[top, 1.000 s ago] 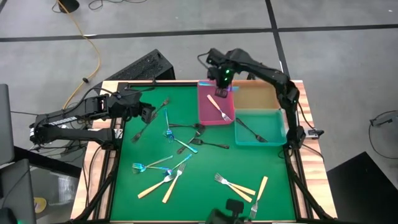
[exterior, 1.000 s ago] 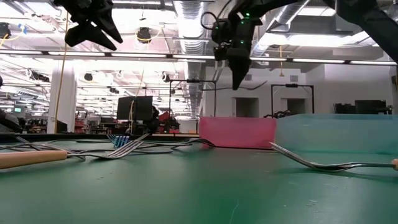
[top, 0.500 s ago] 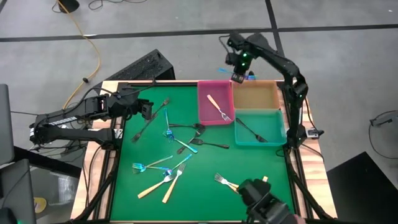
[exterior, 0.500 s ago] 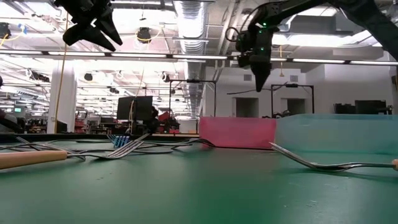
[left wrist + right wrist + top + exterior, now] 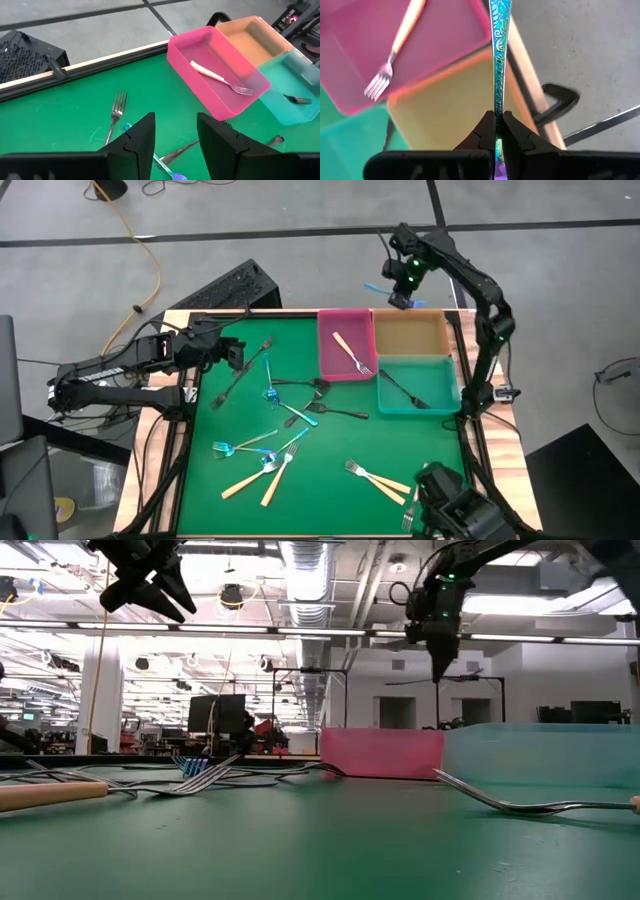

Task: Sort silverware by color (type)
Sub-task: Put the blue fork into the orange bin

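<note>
Right gripper [image 5: 495,131] pinching iridescent blue fork [image 5: 499,45], above the orange bin [image 5: 410,333].
Fork handle sits clamped between the two closed fingers, rest sticking straight out past the tips. Bin at 1 o'clock on the mat. Left gripper [image 5: 175,135] hovers at 10 o'clock over the green mat [image 5: 330,450], fingers parted, nothing between them.

Grey concrete floor [image 5: 250,220] crossed by a yellow cable [image 5: 140,240]; bright ceiling lights [image 5: 300,560] overhead.
</note>
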Controlling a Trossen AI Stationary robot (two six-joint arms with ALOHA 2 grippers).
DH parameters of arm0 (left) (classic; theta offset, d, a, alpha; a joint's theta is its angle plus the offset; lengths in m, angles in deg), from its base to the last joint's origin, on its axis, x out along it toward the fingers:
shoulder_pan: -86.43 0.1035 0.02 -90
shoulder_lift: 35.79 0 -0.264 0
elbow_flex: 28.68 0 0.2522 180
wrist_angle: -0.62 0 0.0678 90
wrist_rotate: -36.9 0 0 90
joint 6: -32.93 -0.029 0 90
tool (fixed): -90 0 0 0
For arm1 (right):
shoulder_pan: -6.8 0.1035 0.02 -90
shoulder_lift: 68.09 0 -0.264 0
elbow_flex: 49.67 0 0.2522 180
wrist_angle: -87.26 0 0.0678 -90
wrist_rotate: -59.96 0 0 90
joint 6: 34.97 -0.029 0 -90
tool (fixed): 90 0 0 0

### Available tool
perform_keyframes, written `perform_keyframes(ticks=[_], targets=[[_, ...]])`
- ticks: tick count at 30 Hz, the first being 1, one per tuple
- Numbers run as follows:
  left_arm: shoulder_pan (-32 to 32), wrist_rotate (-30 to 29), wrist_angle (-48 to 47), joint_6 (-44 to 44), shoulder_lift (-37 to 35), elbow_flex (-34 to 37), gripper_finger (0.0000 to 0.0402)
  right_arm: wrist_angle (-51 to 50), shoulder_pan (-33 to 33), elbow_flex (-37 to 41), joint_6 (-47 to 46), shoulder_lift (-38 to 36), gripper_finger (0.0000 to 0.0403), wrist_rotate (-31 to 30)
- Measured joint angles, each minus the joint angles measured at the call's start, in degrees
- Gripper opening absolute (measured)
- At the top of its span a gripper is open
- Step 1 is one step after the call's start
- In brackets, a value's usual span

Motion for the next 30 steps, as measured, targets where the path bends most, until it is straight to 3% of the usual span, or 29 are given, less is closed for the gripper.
perform_keyframes(ticks=[8, 14, 20, 30], targets=[[0.0, -2.7, 0.0, 0.0, 0.0, 0.0, 0.0129, 19.7, -0.4, 28.0, 0.9, -16.4, 0.0032, -1.9], [0.0, -3.0, 0.0, 0.0, 0.0, 0.0, 0.0129, 28.6, -0.4, 41.5, 0.2, -21.1, 0.0032, -2.3], [0.0, -3.0, 0.0, 0.0, 0.0, 0.0, 0.0129, 31.4, -0.4, 46.7, -1.3, -18.3, 0.0032, -5.7], [0.0, -3.0, 0.0, 1.4, 0.0, 0.0, 0.0129, 34.4, -0.4, 47.4, -3.9, -11.5, 0.0032, -7.0]])
